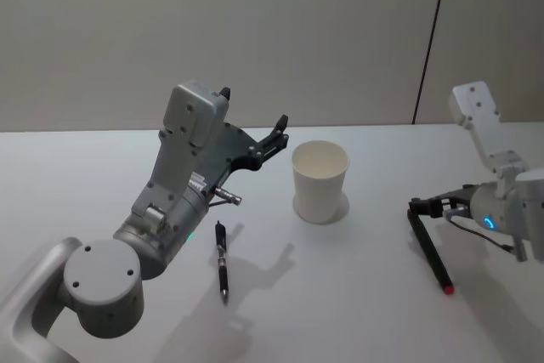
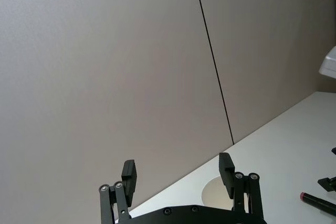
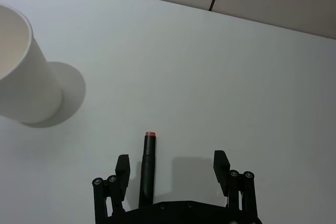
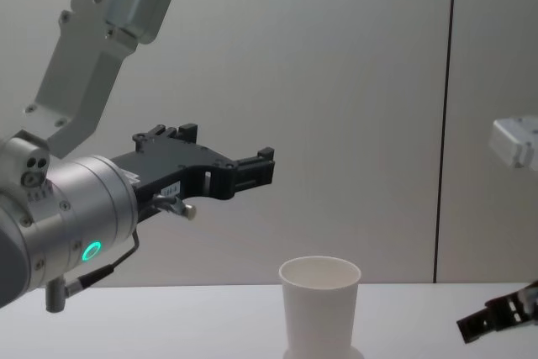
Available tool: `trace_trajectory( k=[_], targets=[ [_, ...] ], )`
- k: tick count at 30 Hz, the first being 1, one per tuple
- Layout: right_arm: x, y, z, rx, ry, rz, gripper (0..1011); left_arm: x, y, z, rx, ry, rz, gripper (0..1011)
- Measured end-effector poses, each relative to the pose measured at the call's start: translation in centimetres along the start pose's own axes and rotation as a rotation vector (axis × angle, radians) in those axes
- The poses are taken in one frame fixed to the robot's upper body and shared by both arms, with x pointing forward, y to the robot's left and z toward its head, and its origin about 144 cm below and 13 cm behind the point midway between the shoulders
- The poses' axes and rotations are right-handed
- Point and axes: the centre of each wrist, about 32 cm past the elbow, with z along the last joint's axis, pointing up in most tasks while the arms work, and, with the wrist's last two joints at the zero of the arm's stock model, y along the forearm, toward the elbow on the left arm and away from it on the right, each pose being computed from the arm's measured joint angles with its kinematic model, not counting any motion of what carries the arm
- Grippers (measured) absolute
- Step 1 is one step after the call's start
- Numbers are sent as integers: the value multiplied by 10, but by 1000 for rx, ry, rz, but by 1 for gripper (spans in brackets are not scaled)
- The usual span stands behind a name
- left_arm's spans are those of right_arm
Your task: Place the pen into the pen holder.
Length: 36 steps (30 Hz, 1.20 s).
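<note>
Nearest me on the white table (image 1: 340, 320) lie two pens: a slim dark pen (image 1: 221, 259) at near left and a black pen with a red end (image 1: 431, 251) at near right. My right gripper (image 3: 171, 165) sits low over the black pen's far end, fingers spread and clasping nothing. The barrel lies close by one finger, not centred. Farther off stands the plain white tapered paper cup (image 1: 320, 183), with no pen in it. My left gripper (image 2: 177, 174) hangs raised just left of its rim, fingers apart, empty. I judge the pick is the step in hand; the next move calls for centring on the barrel and closing. I can read no writing — the label on my left gripper is too small.
</note>
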Motion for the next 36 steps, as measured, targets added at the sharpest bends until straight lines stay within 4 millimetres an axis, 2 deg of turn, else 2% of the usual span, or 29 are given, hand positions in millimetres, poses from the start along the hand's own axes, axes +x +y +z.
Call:
trace_trajectory(
  k=[15, 36],
  targets=[
    [-9, 24, 7, -72, 10, -7, 1002, 0, 0, 0, 0, 0, 0, 1004],
    [-23, 41, 9, -128, 31, 4, 1002, 0, 0, 0, 0, 0, 0, 1004]
  ],
)
